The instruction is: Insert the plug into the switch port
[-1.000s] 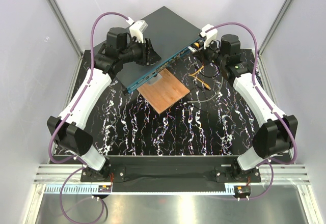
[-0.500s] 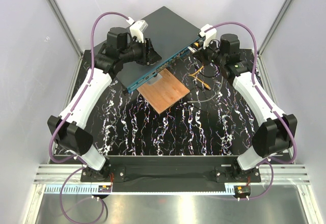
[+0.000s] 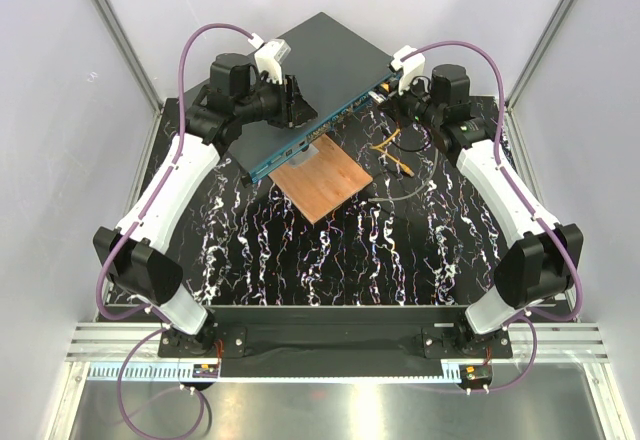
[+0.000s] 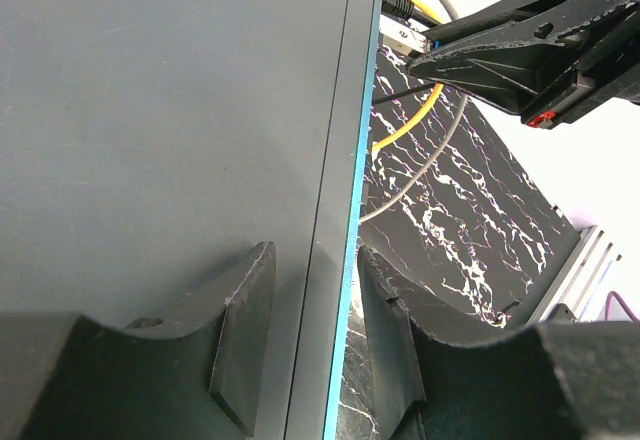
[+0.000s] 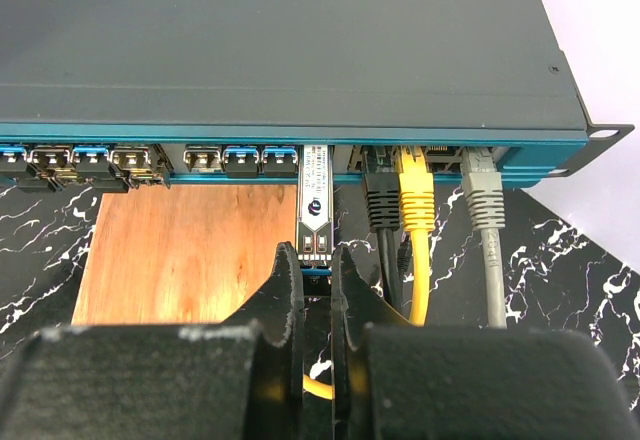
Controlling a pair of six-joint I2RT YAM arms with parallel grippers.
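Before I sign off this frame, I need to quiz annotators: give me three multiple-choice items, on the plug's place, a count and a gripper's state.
1. Where is the plug? A) at a port in the teal face, left of the black cable; B) lying loose, untouched; C) lifted clear of everything.
2. How many cables are plugged in right of it? A) one; B) three; C) five.
3. The right gripper is: A) wide open; B) shut on the plug's rear end; C) out of view.
Answers: 1 A, its nose meets the port row; 2 B, the black cable, a yellow cable and a grey cable line up; 3 B, both fingers pinch its tail.
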